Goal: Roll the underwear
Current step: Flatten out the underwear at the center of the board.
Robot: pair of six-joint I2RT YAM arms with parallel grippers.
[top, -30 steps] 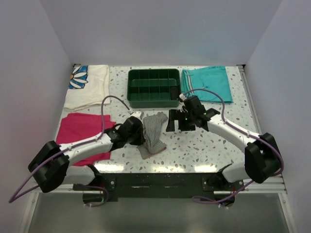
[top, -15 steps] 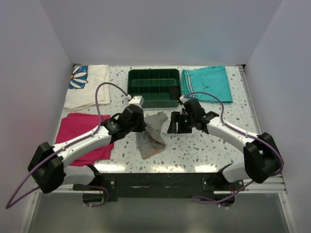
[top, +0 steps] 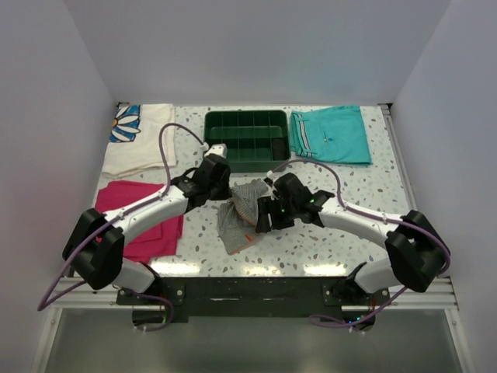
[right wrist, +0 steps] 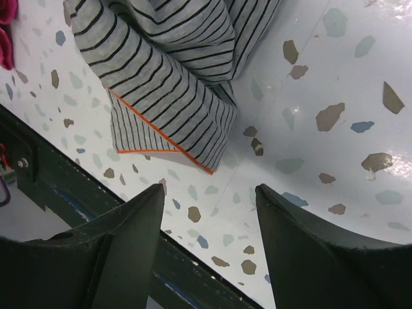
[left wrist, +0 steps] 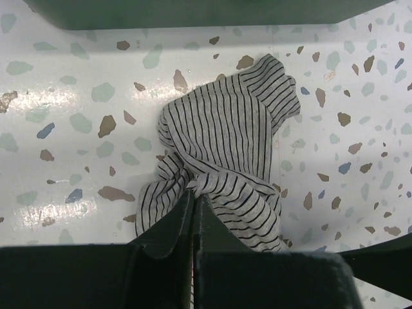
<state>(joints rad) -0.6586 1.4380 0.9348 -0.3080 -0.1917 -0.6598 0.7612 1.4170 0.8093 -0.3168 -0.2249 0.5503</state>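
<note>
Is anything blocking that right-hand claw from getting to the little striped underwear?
Nothing visible. Only bare table lies between the right gripper, its jaws open, and the underwear; the left gripper is shut on it.

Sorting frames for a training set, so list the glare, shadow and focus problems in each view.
Top external: sharp, evenly lit, with bright glare strips on the table near the arms' bases. Left wrist: underwear crisp, glare on the tabletop at left, left gripper's fingers dark and soft. Right wrist: glare at top right, right gripper's fingers dark silhouettes.
</note>
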